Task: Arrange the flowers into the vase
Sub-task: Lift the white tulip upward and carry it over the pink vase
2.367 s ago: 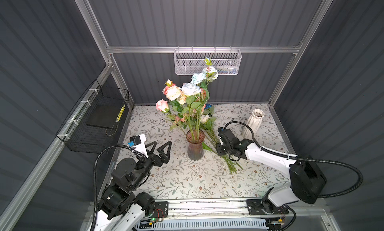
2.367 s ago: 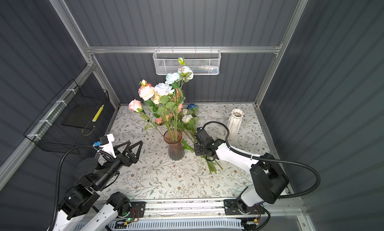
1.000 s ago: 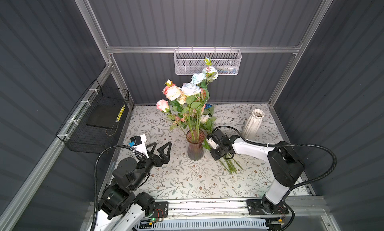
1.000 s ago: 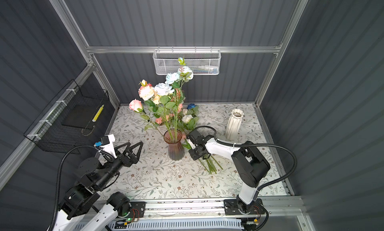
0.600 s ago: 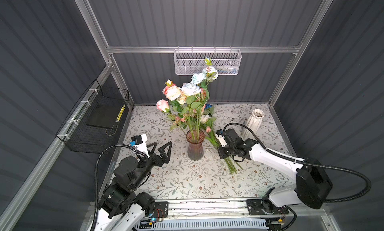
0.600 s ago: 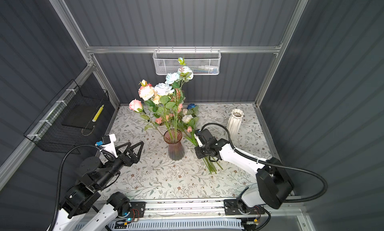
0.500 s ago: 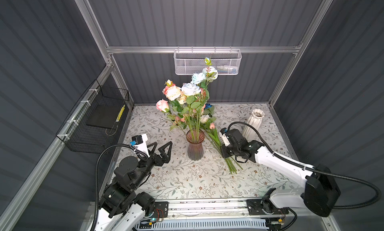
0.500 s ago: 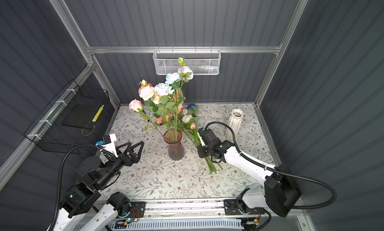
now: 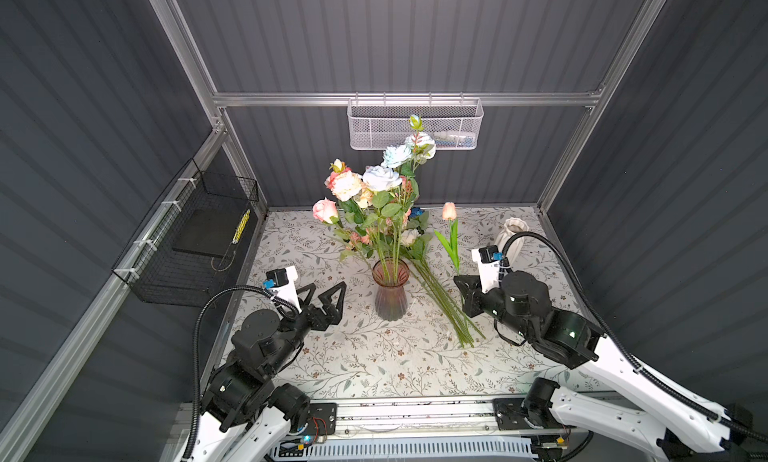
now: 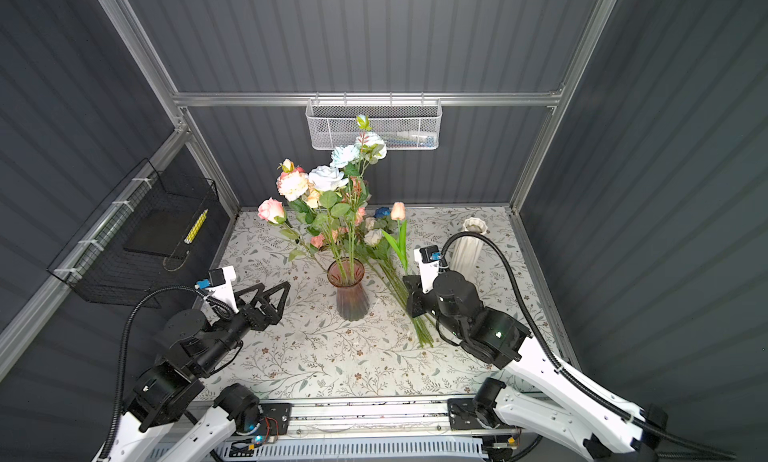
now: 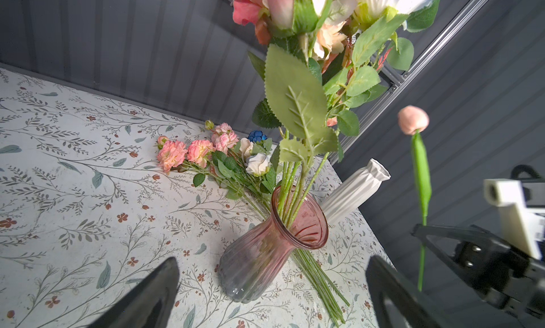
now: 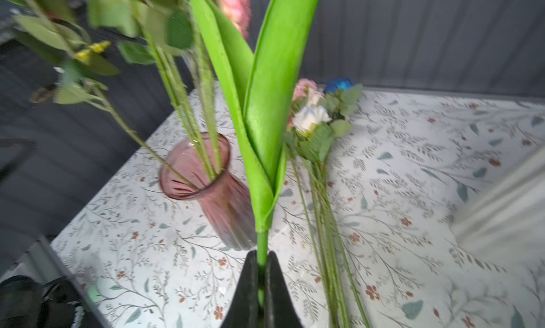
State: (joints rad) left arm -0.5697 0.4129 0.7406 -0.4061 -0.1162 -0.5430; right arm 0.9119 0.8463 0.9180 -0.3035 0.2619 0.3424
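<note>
A pink glass vase (image 9: 390,291) (image 12: 206,182) stands mid-table with several flowers (image 9: 376,185) upright in it. More flowers (image 9: 442,304) (image 11: 206,152) lie on the table just right of the vase, heads toward the back wall. My right gripper (image 9: 462,282) (image 12: 259,260) is shut on the stem of a peach-headed flower (image 9: 449,210) (image 11: 413,124) with bright green leaves (image 12: 265,105). That flower is upright in the air, right of the vase. My left gripper (image 9: 326,291) (image 11: 272,261) hangs open left of the vase, holding nothing.
A white ribbed vase (image 9: 512,231) stands at the back right, close behind my right wrist. A white mesh basket (image 9: 415,123) hangs on the back wall above the bouquet. A black wire basket (image 9: 195,239) is fixed on the left wall.
My right gripper has lifted the peach-headed flower out of the lying bunch and stood it upright, rising well above the table. The left arm has stayed put.
</note>
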